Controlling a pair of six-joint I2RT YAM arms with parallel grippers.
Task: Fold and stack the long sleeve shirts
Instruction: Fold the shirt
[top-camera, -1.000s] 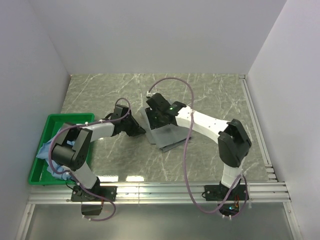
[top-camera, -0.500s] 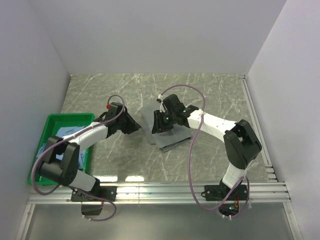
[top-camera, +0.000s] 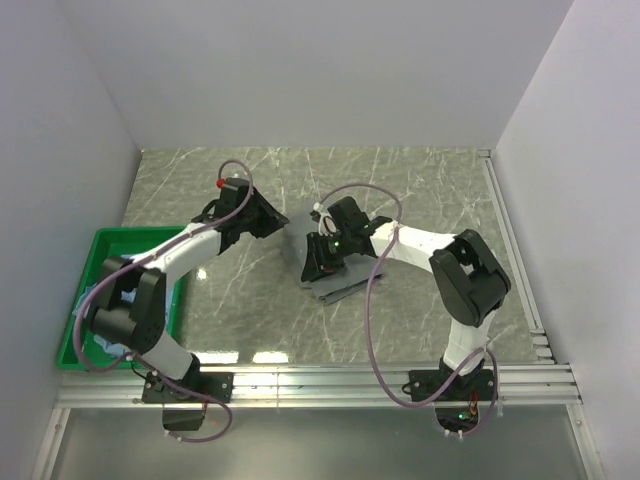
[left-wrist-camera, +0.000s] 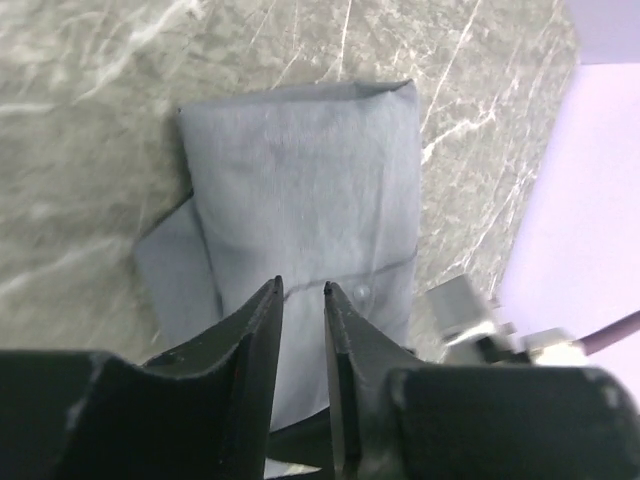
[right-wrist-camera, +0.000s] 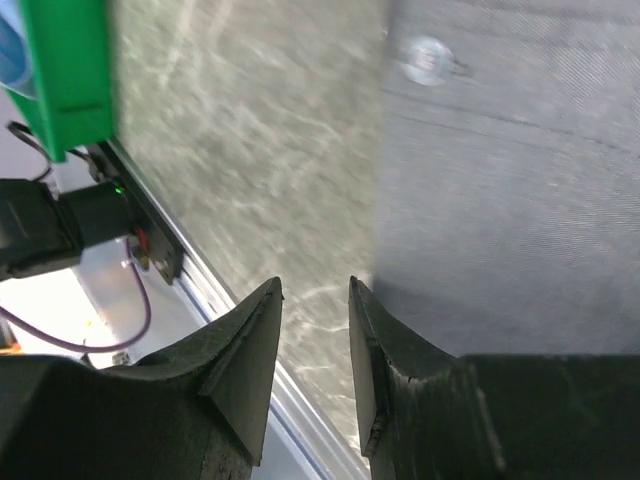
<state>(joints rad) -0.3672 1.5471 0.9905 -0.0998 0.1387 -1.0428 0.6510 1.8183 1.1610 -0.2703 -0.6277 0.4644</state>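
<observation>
Midway across the table lies the folded grey-green shirt, our right gripper above its left edge, our left gripper just beside its far-left corner, both slightly parted, grasping nothing.

A grey-green stone table with thin white lines fills the middle of the top picture. A plain white back wall stands at the top, with a left wall and a right wall at the sides. Shiny metal rails run along the bottom, and two bright light spots sit just above them.
</observation>
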